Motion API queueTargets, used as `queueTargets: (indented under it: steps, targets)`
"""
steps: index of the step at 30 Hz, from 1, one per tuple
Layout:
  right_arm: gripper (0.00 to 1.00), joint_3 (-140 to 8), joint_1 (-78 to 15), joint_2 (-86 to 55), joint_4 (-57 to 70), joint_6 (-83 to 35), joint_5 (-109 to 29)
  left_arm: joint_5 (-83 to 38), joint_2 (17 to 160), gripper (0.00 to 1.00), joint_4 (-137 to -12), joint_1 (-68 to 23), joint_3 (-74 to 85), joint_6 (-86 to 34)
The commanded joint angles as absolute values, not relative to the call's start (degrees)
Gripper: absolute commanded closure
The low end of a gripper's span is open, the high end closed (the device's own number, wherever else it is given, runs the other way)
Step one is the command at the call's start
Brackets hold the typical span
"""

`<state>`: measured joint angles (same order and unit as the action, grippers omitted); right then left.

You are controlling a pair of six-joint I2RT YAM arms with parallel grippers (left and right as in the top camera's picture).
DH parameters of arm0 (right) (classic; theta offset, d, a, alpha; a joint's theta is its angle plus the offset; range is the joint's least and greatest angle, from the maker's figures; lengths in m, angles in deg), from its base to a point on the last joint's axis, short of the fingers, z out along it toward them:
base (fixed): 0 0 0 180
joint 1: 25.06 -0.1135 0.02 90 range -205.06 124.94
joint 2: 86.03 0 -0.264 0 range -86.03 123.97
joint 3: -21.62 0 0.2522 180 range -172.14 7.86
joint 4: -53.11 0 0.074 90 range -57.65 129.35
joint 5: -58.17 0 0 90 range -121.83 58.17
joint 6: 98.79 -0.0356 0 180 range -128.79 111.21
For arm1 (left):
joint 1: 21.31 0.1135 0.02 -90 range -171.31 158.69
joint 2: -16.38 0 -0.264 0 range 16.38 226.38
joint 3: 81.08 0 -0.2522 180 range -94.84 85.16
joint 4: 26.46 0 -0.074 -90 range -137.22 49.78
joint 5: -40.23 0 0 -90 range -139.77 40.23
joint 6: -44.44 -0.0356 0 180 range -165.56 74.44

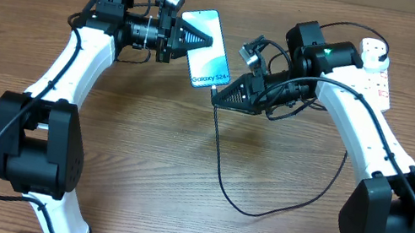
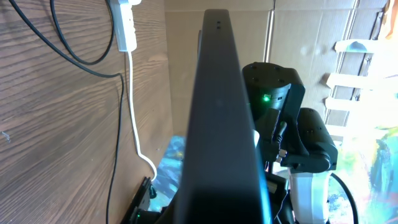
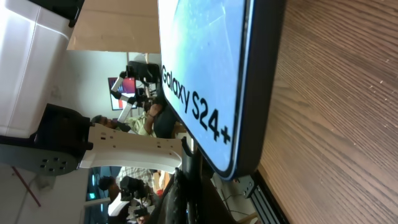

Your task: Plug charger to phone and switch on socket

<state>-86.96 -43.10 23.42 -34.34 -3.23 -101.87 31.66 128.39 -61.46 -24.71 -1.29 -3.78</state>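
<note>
The phone (image 1: 209,58), its light blue screen marked "Galaxy S24+", is held off the table at the back centre. My left gripper (image 1: 199,40) is shut on its left long edge. The left wrist view shows the phone's dark edge (image 2: 217,124). My right gripper (image 1: 220,95) is shut on the charger's connector tip, which meets the phone's lower short edge (image 3: 233,165); I cannot tell whether it is seated. The black cable (image 1: 219,170) loops down over the table and back right. The white socket (image 1: 377,69) lies at the back right, partly behind my right arm.
The socket's thick white cord (image 2: 134,112) runs along the wooden table (image 1: 150,149). The slack cable loop lies between the two arm bases (image 1: 35,146). Cardboard panels stand behind the table's far edge.
</note>
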Motion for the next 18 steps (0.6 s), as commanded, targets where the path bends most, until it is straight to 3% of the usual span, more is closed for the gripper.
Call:
queueTargets:
  steps: [1,18]
  targets:
    - [0.96,-88.54,-42.99,21.34,-34.21,-3.49,-102.17,34.35,128.43,0.96,-61.19,-25.08,-1.56,-4.83]
    - [0.96,-88.54,-43.13,21.34,-34.28,-4.5,-102.22,34.15,128.43,0.96,-61.17,-25.1,-1.56,-3.11]
